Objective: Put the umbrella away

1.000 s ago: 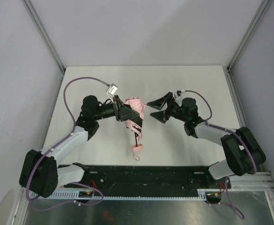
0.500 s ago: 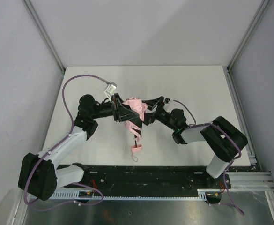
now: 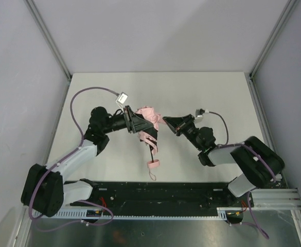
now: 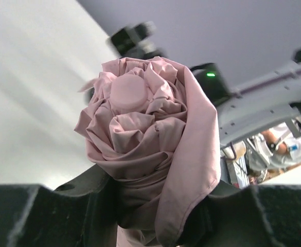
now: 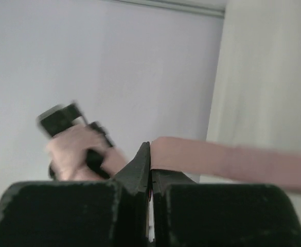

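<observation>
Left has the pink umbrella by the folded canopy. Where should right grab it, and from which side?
The loose pink strap at the right side of the canopy, approached from the right with the jaws pinching it. The left gripper clamps the umbrella by its folded canopy, so the strap is left free, and it points toward the right gripper.

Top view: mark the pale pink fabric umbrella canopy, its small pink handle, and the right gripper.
pale pink fabric umbrella canopy (image 3: pixel 150 114), top view, crumpled fabric middle.
small pink handle (image 3: pixel 153 163), top view, handle body.
right gripper (image 3: pixel 165 120), top view, tip of the closed jaws.
</observation>
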`<control>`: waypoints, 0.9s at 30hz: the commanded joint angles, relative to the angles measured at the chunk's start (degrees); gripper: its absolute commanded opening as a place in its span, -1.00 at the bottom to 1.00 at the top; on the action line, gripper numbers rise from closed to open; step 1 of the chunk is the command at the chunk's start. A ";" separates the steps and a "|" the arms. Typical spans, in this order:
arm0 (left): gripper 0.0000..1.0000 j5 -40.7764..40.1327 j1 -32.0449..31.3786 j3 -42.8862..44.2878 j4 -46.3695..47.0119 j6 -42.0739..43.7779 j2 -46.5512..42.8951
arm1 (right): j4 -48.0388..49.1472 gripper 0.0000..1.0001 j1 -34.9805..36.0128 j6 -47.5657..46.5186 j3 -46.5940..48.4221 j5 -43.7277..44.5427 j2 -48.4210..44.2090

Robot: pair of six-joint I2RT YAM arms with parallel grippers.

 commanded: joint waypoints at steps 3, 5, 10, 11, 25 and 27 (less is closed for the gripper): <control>-1.00 -7.33 -1.23 -0.85 3.85 -4.67 6.28 | 0.76 -1.00 1.10 -26.02 1.52 5.12 -14.87; -1.00 -7.69 -1.80 -0.65 3.85 -4.50 7.80 | -4.38 -1.00 1.41 -31.07 2.23 6.32 -18.71; -1.00 -6.60 -3.39 0.22 3.90 -3.60 10.74 | -12.37 -1.00 1.25 -40.36 5.39 3.47 -23.49; -1.00 -6.60 -3.45 0.25 3.87 -3.68 11.13 | -13.55 -1.00 1.50 -41.90 6.05 2.36 -23.98; -1.00 -16.28 -6.44 0.24 1.91 -15.79 24.73 | -26.37 -1.00 10.33 -55.80 11.05 -3.84 -19.88; -1.00 -19.39 -7.13 -0.01 0.23 -15.74 25.75 | -26.08 -1.00 10.92 -55.89 11.02 -3.65 -17.72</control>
